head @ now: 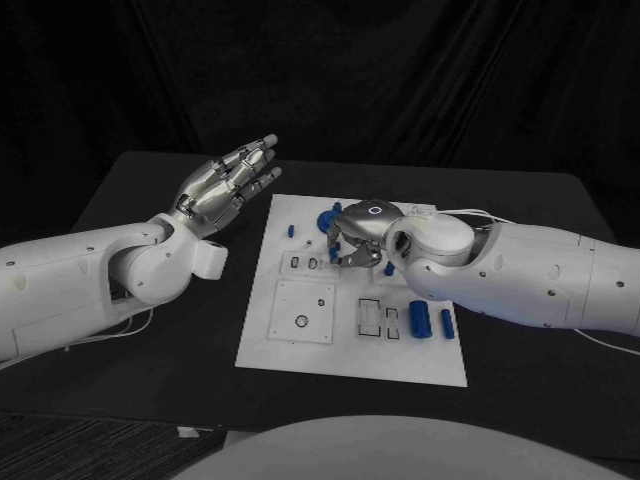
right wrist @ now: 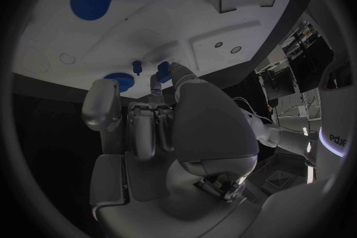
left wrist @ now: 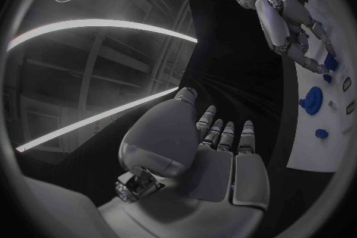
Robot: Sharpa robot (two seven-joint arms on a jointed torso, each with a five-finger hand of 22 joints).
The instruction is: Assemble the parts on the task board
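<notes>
Assessing progress: early, by judgement; no parts clearly seated, several loose.
Table (head: 147, 190): carries task board at centre.
Task board (head: 414, 365): white, flat.
Right hand (head: 352, 243): lowered over board's far half; grasp cannot be told.
Left hand (head: 231, 182): raised beside board, released, fingers straight.
Cylinders (head: 420, 323): blue, lying loose near board's right edge, unplaced.
Disc (head: 330, 211): blue, at far edge.

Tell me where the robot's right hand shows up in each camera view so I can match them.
Head view: right hand at the centre, fingers down over the white task board.
Left wrist view: right hand beyond the left hand, reaching onto the board.
Right wrist view: right hand in the middle, fingertips by small blue parts.
Shared landmark: the board.
</notes>
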